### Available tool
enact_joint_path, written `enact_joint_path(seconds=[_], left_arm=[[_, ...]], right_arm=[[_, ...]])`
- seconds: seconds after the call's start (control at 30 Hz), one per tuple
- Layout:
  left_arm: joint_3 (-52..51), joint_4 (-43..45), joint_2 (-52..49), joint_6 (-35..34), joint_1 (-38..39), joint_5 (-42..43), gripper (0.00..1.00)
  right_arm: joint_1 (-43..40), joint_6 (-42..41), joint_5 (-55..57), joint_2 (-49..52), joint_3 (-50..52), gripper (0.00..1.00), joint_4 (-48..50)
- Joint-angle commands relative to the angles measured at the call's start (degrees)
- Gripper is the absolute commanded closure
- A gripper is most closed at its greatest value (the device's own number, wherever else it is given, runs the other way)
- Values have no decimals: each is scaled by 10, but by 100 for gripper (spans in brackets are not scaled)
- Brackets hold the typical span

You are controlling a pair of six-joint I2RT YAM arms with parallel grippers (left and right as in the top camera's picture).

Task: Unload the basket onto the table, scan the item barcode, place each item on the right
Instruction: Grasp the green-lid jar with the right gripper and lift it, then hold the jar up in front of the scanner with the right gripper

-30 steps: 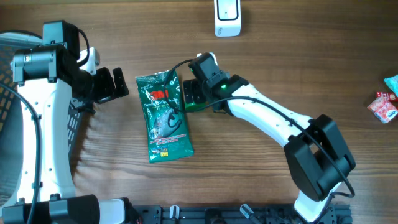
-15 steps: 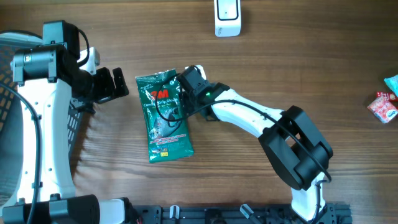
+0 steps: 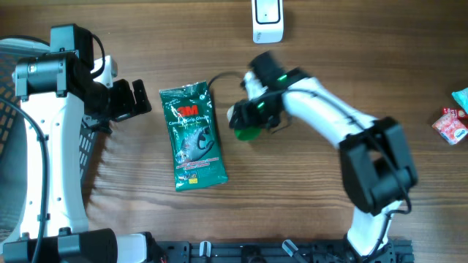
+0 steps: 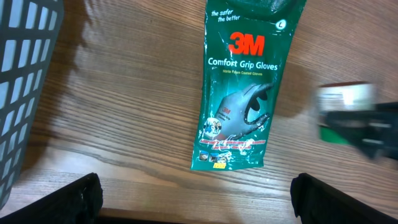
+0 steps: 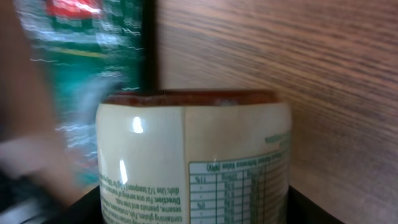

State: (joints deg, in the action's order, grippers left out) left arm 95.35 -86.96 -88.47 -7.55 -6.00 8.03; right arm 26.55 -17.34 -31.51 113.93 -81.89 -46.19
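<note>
Right gripper (image 3: 246, 118) clamped on cream-labelled jar (image 5: 193, 158), which sits just at 3 o'clock of the green glove packet (image 3: 194, 139). Left gripper (image 3: 135, 98) empty, jaws wide apart, at 9 o'clock of the packet. White scanner (image 3: 267, 18) at table's 12 o'clock edge, well apart from the jar.

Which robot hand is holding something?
The right gripper: it clamps a cream-labelled jar beside the green glove packet. The left gripper, by the basket, is open and empty.
</note>
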Motion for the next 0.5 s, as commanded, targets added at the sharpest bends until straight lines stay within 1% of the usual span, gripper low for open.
enact_joint_path(seconds=[0.0, 0.1, 0.17, 0.27, 0.3, 0.37, 0.47], left_arm=[[1, 0, 8, 11, -2, 5, 0], [1, 0, 8, 11, -2, 5, 0], [1, 0, 8, 11, -2, 5, 0], [1, 0, 8, 11, -2, 5, 0], [1, 0, 8, 11, -2, 5, 0], [1, 0, 8, 11, -2, 5, 0], [1, 0, 8, 11, -2, 5, 0]], right_arm=[[-76, 39, -362, -37, -26, 48, -14], [-117, 23, -533, -37, -26, 48, -7], [-132, -30, -615, -37, -26, 48, 15], [-133, -150, -615, -37, -26, 49, 38], [-133, -178, -615, -37, -26, 50, 56], [-133, -176, -614, -37, -26, 50, 94], [-132, -167, -614, -37, -26, 50, 187]])
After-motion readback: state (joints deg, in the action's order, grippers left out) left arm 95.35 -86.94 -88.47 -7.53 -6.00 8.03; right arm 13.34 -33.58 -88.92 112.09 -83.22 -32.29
